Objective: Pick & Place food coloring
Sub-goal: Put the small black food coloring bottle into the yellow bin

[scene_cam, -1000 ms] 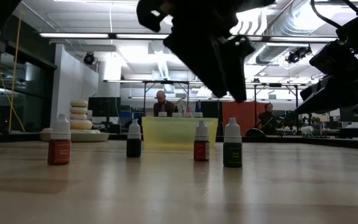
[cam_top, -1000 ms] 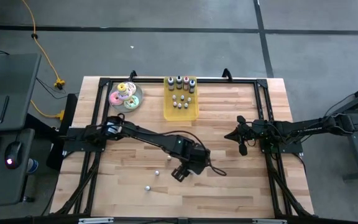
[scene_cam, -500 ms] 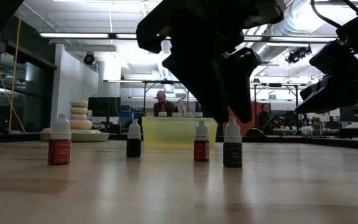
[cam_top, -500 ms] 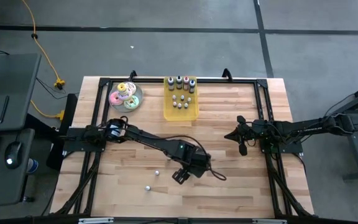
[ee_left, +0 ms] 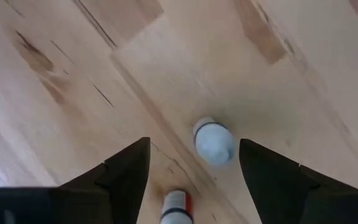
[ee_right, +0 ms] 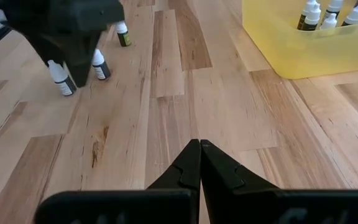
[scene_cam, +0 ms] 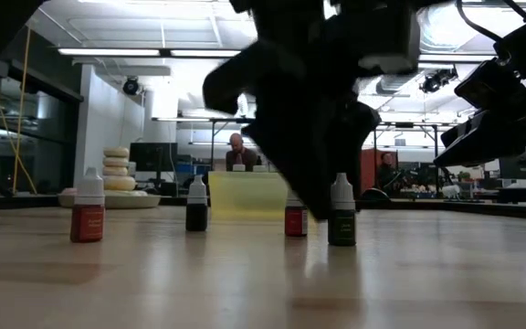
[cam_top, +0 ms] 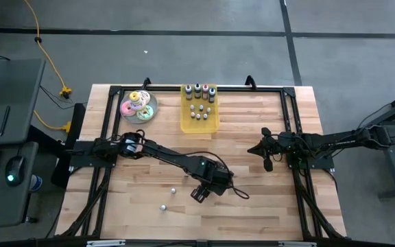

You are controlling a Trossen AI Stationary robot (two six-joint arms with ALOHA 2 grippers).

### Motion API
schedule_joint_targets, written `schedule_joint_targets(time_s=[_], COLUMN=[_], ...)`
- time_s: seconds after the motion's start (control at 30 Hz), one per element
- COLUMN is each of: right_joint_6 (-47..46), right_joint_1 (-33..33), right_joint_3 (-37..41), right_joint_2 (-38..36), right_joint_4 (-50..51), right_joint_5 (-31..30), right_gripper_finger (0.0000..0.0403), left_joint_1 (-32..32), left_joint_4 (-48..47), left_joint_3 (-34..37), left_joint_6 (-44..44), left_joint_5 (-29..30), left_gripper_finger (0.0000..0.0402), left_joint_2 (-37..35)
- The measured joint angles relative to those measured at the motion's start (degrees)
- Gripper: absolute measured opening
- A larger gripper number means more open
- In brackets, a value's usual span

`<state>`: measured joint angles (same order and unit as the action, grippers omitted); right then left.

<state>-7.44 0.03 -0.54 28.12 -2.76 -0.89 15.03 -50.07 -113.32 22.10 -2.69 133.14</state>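
Four small food coloring bottles stand upright in a loose row on the wooden desk [cam_top: 252,206] in the low view: an orange-red one [scene_cam: 88,217] farthest to one side, a dark one [scene_cam: 197,216], a red one [scene_cam: 294,220] partly hidden behind the left arm, and a dark green one [scene_cam: 341,213] just beside it. The left gripper [cam_top: 199,193] is low over the near middle of the desk, and its jaws stand open. Through the left wrist camera a white-capped bottle [ee_left: 214,141] sits between the two dark fingers [ee_left: 126,175], not touched by either, and the red bottle [ee_left: 174,207] shows nearer the wrist. From above, two more bottle caps show as pale dots on the bare wood to the left of that gripper [cam_top: 173,190] and [cam_top: 162,206].

The yellow tray [cam_top: 199,123] lies at the far middle of the desk with more bottles [cam_top: 199,92] standing in its far half. A plate of pastel donuts [cam_top: 138,105] sits just left of the tray.

The right gripper [cam_top: 267,150] waits above the right side of the desk, well apart from the bottles, its jaws closed with the tips together and holding nothing [ee_right: 199,163].
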Motion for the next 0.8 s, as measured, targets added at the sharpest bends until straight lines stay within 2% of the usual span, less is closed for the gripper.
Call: schedule_joint_targets(time_s=[0.33, 0.8], right_joint_6=[0.0, 0.0], right_joint_1=[0.0, 0.0], right_joint_3=[0.0, 0.0], right_joint_2=[0.0, 0.0], right_joint_4=[0.0, 0.0], right_joint_5=[0.0, 0.0], right_gripper_finger=[0.0, 0.0], left_joint_1=[0.0, 0.0], left_joint_4=[0.6, 0.6], left_joint_3=[-0.1, -0.1], left_joint_6=[-1.6, -6.2], left_joint_5=[0.0, -3.2], left_gripper_finger=[0.0231, 0.0146], left_joint_2=[-0.1, -0.1])
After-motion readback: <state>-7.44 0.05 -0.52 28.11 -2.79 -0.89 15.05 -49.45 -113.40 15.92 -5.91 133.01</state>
